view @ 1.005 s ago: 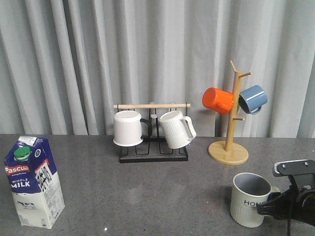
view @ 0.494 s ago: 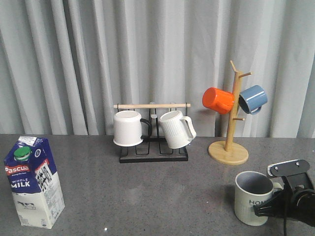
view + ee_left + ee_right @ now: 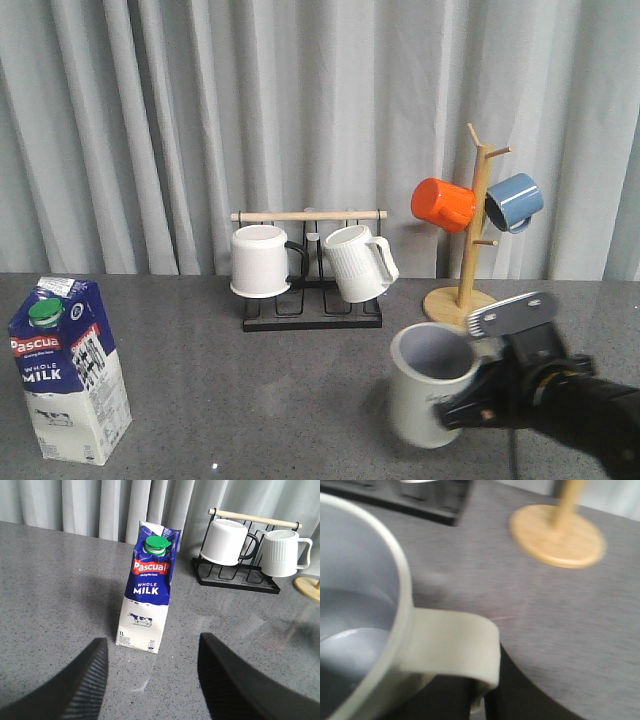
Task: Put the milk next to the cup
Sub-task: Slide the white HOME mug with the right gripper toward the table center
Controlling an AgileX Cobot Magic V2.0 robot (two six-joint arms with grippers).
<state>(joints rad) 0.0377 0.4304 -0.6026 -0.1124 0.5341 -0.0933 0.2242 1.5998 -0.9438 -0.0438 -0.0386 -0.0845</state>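
Grey table before pale curtains, milk (image 3: 68,370) upright at far left, cup (image 3: 432,398) right of centre.

Right gripper (image 3: 478,402) clamped on cup handle; left gripper (image 3: 150,680) part open, still well away from the milk. Tall carton, likely to topple if nudged high. Behind: mug rack (image 3: 310,275), wooden mug tree (image 3: 468,262).
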